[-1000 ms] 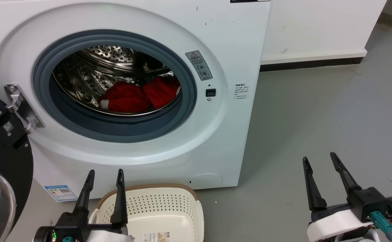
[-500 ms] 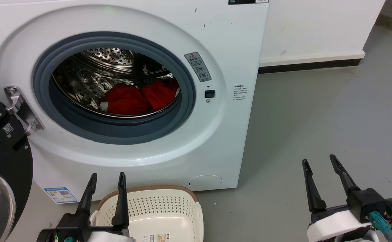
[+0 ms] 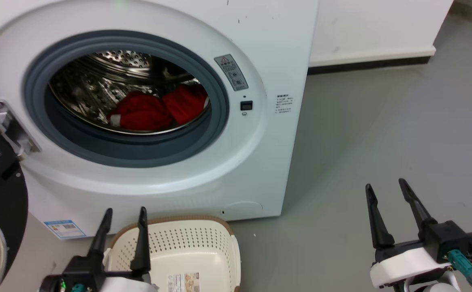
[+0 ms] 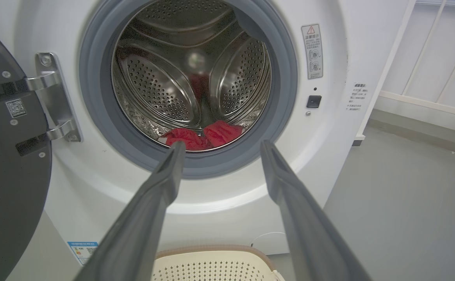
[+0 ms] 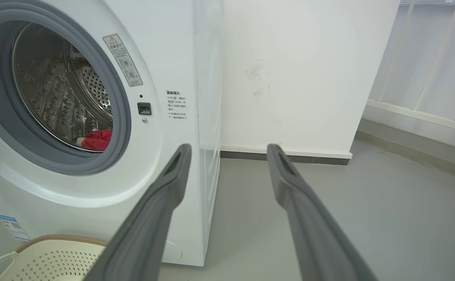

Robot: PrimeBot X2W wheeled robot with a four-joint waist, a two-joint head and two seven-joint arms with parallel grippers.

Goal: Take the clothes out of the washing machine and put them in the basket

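Left gripper (image 3: 125, 210): low before the washing machine (image 3: 268, 40), under its porthole; both dark fingers spread apart, nothing between them, pointing up at the machine's front.
Right gripper (image 3: 385, 184): off the machine's right side, over bare floor (image 3: 381, 121); fingers parted and empty, aimed past the machine's right front corner.
Clothes (image 3: 154, 111): red, bunched in two mounds at the bottom of the steel drum (image 3: 94, 81) inside the machine, just behind the grey seal; a white patch at the left end.
Basket (image 3: 171, 220): cream, perforated, brown-rimmed; on the floor right against the machine's base, below the porthole; label sticker on its bottom.
Door (image 3: 1, 202): black-framed, swung open at the machine's left on a metal hinge (image 3: 7, 121).
Floor: smooth grey, stretching right of the machine.
Wall (image 3: 373, 28): white, dark skirting strip; behind the machine's right side.
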